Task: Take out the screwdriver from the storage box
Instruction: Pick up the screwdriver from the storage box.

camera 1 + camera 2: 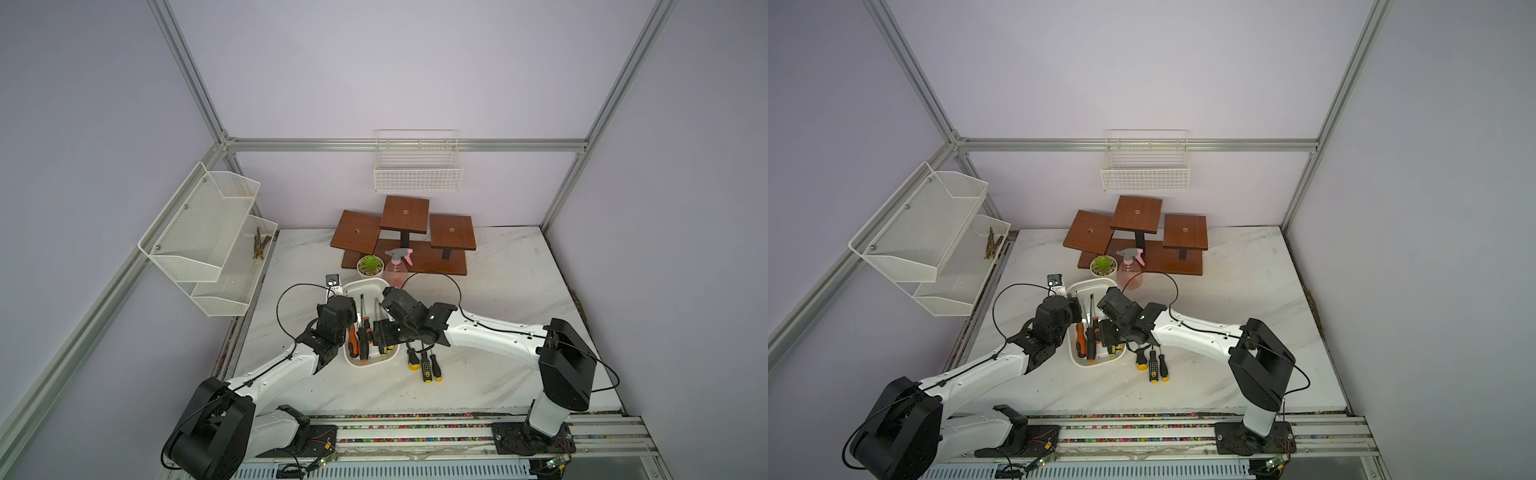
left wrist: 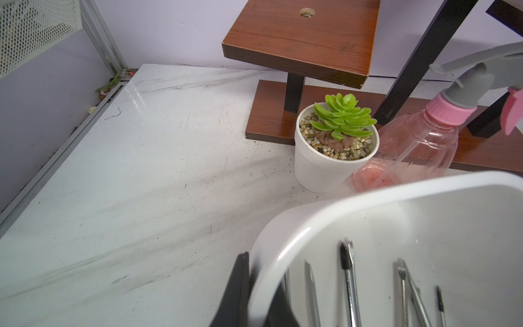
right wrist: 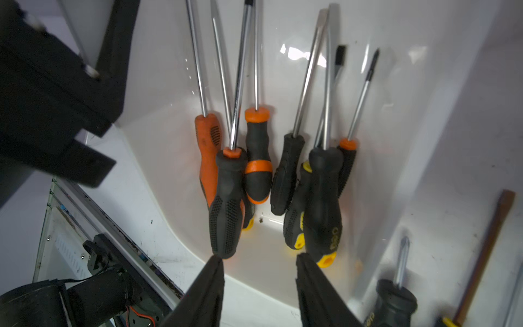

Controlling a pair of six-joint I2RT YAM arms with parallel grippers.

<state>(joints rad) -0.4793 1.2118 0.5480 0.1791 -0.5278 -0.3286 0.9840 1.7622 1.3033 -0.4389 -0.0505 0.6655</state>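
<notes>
The white glossy storage box (image 1: pixel 365 283) (image 1: pixel 1091 284) sits mid-table. Several screwdrivers (image 1: pixel 364 341) (image 3: pixel 226 198) with orange, black and yellow handles lie in it, shafts pointing to its far end. My left gripper (image 2: pixel 252 260) is shut on the box's rim (image 2: pixel 368 192) at its left side, one finger outside and one inside. My right gripper (image 3: pixel 259 257) (image 1: pixel 381 336) hovers open over the box's near end. Its tips are just off the handle butts, with nothing between them. Three more screwdrivers (image 1: pixel 424 362) (image 1: pixel 1152 363) lie on the table right of the box.
A small potted succulent (image 1: pixel 370 266) (image 2: pixel 336 147) and a pink spray bottle (image 1: pixel 397 268) (image 2: pixel 418 144) stand just behind the box. Behind them is a tiered wooden stand (image 1: pixel 405 232). White wire baskets hang on the back wall (image 1: pixel 417 166) and the left wall (image 1: pixel 208 237).
</notes>
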